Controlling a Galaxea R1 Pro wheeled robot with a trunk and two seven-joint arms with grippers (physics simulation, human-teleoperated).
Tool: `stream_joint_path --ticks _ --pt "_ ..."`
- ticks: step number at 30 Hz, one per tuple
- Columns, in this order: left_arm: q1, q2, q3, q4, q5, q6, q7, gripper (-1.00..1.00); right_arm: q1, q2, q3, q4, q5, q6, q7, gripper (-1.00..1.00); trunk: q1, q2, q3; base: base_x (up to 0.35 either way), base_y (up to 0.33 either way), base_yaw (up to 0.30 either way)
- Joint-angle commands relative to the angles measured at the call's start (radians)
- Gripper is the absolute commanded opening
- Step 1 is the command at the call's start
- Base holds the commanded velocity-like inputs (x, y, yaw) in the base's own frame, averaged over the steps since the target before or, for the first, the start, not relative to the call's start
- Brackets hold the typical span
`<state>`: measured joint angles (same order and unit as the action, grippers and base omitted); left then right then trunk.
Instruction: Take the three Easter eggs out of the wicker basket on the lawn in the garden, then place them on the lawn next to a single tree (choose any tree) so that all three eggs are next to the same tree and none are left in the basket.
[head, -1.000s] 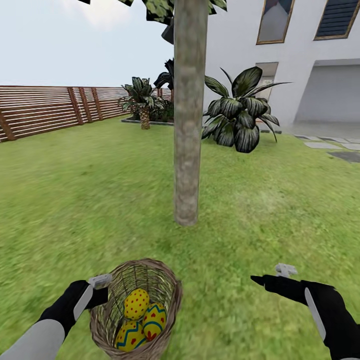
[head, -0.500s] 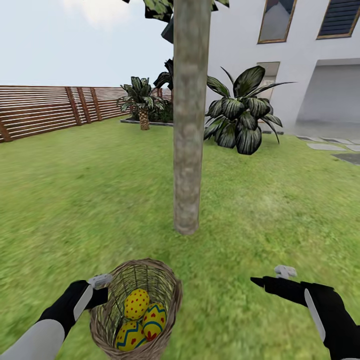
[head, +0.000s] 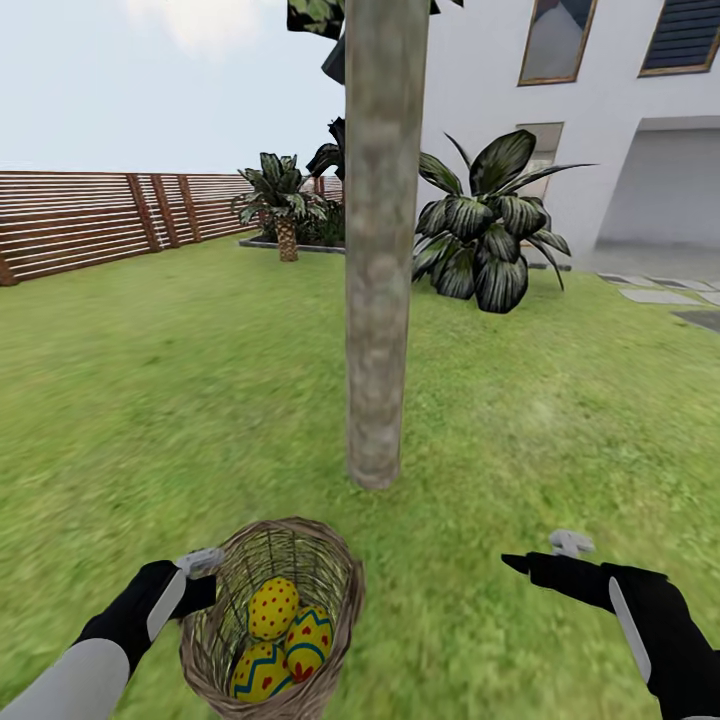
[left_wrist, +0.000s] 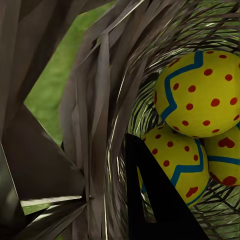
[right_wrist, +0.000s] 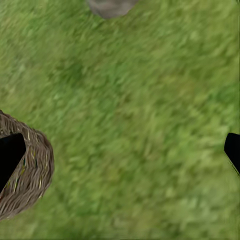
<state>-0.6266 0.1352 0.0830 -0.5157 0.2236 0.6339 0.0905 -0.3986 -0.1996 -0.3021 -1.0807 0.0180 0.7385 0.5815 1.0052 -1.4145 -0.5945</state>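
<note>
Left gripper (head: 200, 578) clamped on wicker basket (head: 272, 617) rim | right gripper (head: 540, 560) spread, empty | three Easter eggs (head: 282, 635) inside basket | basket near tree (head: 378, 300), above lawn (head: 150, 400)

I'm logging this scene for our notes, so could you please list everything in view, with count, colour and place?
Easter eggs: three, yellow with blue zigzags and red marks, inside the basket.
Wicker basket: one, brown, held at its rim by the left gripper.
Tree: one, grey-beige trunk, straight ahead on the lawn.
Broad-leaved plant: one, dark, by the house.
Fence: one, brown slats, far left.
Left gripper: black, shut on the basket wall.
Right gripper: black, open, empty over grass.
</note>
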Motion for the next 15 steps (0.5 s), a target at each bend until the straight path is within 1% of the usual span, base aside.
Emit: stream_joint_path --ticks 1,4,15 --pt "0.000 0.000 0.001 -0.002 0.017 0.004 0.008 -1.00 -0.001 0.000 -0.002 -0.001 0.011 0.006 0.005 1.00 0.001 -0.001 -0.001 0.342 0.000 0.000" --pt "0.000 0.000 0.001 -0.002 0.017 0.004 0.008 -1.00 -0.001 0.001 -0.003 -0.001 0.017 0.006 0.006 1.00 0.001 -0.001 -0.001 0.341 0.000 0.000" --pt "-0.001 0.000 0.001 -0.003 0.017 0.004 0.008 -1.00 -0.001 0.002 -0.003 0.000 0.017 0.006 0.006 1.00 0.001 -0.001 -0.001 0.341 0.000 0.000"
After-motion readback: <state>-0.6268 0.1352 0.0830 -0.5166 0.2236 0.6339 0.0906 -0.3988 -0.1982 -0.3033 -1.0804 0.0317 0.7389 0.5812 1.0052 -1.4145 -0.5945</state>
